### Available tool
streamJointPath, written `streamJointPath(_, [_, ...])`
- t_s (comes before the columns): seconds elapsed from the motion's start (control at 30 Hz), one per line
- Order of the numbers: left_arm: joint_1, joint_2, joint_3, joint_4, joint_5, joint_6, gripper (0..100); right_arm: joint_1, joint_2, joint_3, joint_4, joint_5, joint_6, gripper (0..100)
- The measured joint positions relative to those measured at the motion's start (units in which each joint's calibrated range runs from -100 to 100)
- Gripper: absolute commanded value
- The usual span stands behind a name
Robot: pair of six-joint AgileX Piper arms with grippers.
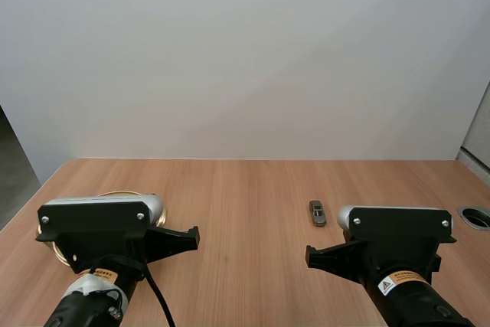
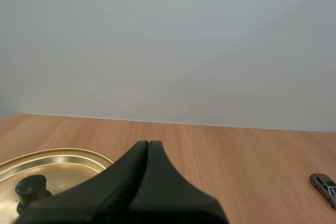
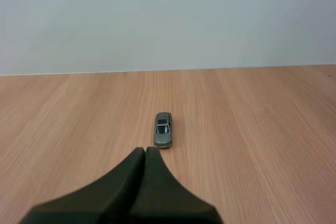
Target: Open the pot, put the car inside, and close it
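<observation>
Lid (image 2: 62, 165) gleams gold and round (black knob (image 2: 30, 188)), grey car (image 3: 163, 129) well apart.

Pretty sure this is a robotics lab bench, not someone's home: a pair of black robot arms (image 1: 115, 239) sits at the near edge of a light wood-laminate desk (image 1: 245, 197), orange warning stickers (image 1: 400, 279) on them, a round grey cable grommet (image 1: 476, 217) in the desktop, plain pale grey wall (image 1: 245, 59) behind.
</observation>
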Motion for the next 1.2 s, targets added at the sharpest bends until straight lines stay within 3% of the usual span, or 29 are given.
streamJointPath(0.17, [0.0,0.0,0.0,-1.0,0.0,-0.6,0,0.8,0.0,0.0,0.4,-0.1,0.2,0])
streamJointPath(0.3, [0.0,0.0,0.0,-2.5,0.0,0.0,0,2.4,0.0,0.0,4.8,-0.1,0.2,0])
streamJointPath(0.5, [0.0,0.0,-7.3,2.1,-7.5,5.2,0,2.5,0.0,0.0,7.6,-0.7,0.1,0])
streamJointPath(0.67, [0.09,0.0,-17.4,9.5,-5.6,8.7,0,2.5,0.0,-4.0,1.4,-0.9,0.1,0])
streamJointPath(0.83, [1.48,0.0,-25.9,10.7,6.0,8.7,0,2.5,0.0,-8.9,-7.1,-1.0,-0.7,0])
streamJointPath(1.2, [1.87,1.2,-27.3,20.9,32.0,8.3,0,4.1,0.6,-22.3,-26.1,-3.0,-2.2,0])
